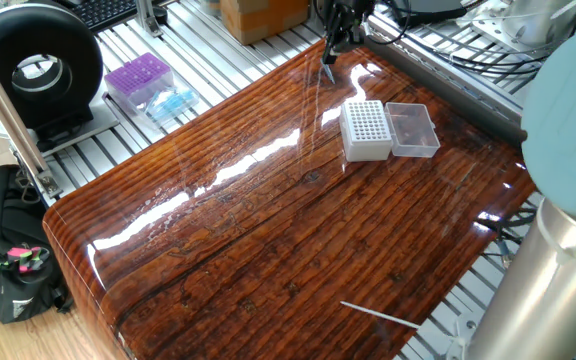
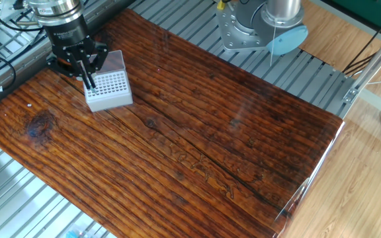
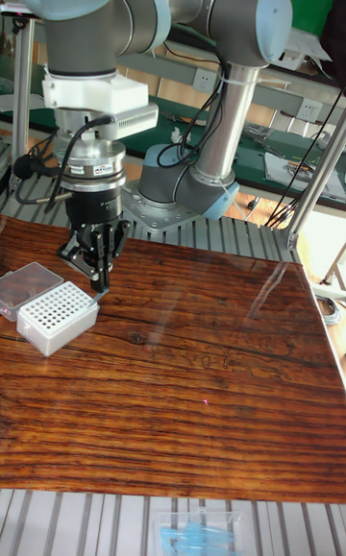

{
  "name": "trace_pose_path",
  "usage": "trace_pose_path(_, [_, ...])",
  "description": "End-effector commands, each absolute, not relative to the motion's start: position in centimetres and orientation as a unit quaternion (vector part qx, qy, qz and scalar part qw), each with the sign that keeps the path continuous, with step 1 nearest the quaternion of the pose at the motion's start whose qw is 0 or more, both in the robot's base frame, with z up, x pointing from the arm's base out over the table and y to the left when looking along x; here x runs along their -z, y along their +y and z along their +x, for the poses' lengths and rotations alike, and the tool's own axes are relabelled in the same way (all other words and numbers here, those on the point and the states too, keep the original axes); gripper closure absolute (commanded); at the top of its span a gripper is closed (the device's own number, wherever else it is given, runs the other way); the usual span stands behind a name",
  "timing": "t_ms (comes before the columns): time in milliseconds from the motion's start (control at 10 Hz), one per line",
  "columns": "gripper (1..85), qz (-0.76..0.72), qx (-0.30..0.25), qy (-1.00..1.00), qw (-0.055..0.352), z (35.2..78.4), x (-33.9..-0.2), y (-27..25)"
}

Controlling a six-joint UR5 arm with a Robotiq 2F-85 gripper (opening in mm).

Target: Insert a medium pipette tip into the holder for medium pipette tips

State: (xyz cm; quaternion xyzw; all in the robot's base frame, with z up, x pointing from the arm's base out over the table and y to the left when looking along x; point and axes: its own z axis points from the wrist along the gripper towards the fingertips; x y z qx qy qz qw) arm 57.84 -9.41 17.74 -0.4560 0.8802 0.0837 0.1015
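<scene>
The tool [image 2: 86, 74] is seen pointing straight down over the far corner of the table [image 2: 197, 152]; its two dark fingers [image 3: 99, 273] are drawn close together, and a thin pale sliver, taken to be the medium pipette tip [image 3: 97, 298], is seen pinched between them and hanging below, though it is too small for its shape to be made out; in the one fixed view the tool [image 1: 329, 52] is seen at about 11 o'clock from the holder for medium pipette tips [image 1: 365, 130], with a short pale point [image 1: 328, 73] below the fingers. In the other fixed view the fingertips are placed at the 10 o'clock edge of the holder [image 2: 108, 90]; whether the tip is touching the grid of holes or hanging just above it cannot be told. In the tall fixed view the tool [image 3: 98, 289] is shown at about 2 o'clock from the holder [image 3: 57, 317], just above its right corner; the holder is set flat on the table [image 3: 192, 393], a white box with a hole grid on top; its clear lid [image 1: 412, 129] is laid open beside it, at 3 o'clock in the one fixed view and at 10 o'clock [image 3: 28, 285] in the tall fixed view. A purple tip box [image 1: 138, 79] and a light-blue pack [image 1: 170, 104] are seen on the slatted frame off the table, well apart from the holder; a black round unit [image 1: 36, 68] is stood beyond them.
</scene>
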Motion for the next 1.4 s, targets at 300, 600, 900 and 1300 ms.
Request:
trace_pose_path(300, [84.7,-0.474,-0.115,0.866,0.111,54.5,-17.2,-12.8])
trace_pose_path(600, [84.7,-0.473,-0.123,0.864,0.121,53.8,-16.7,-13.8])
trace_pose_path(900, [84.7,-0.479,-0.128,0.859,0.124,53.7,-16.8,-13.6])
trace_pose_path(1300, [84.7,-0.459,-0.106,0.876,0.104,53.6,-16.3,-15.1])
